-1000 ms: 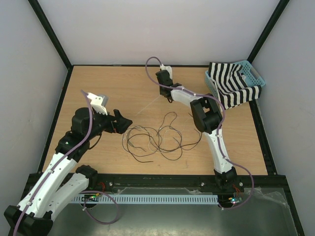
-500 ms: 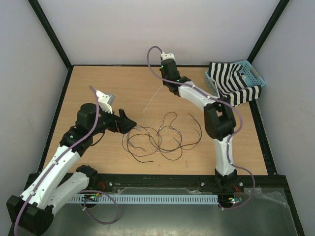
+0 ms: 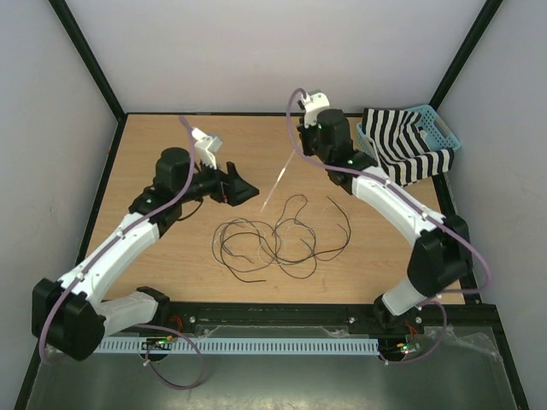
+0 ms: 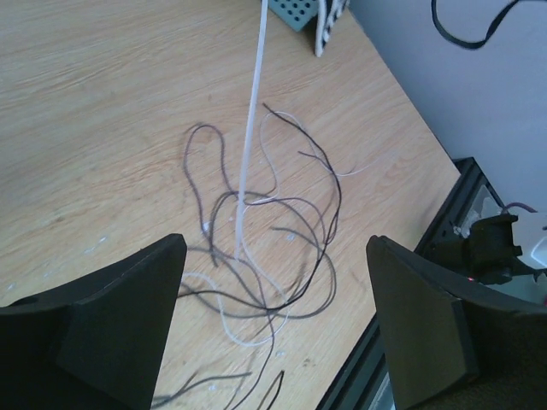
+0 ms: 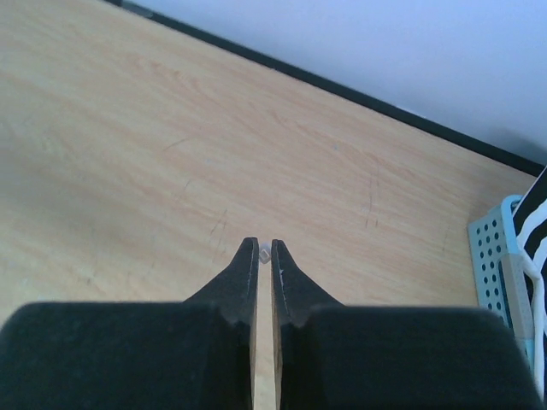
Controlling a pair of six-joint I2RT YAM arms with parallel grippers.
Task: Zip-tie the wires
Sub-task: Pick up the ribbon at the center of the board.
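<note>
The wires lie as a loose tangle of thin dark loops on the wooden table, near the middle; they also show in the left wrist view. The zip tie is a thin whitish strip hanging slantwise above the table. My right gripper is shut on its upper end, and its small head shows between the fingertips in the right wrist view. My left gripper is open and empty, just left of the strip's lower end. In the left wrist view the strip hangs ahead of the jaws.
A light blue basket holding a black-and-white striped cloth stands at the back right. Black frame rails run along the table's edges. The basket corner shows in the left wrist view.
The right arm has swung right and stretched out, carrying the zip tie up off the table. The left arm has moved back and right, toward the strip's lower end.
</note>
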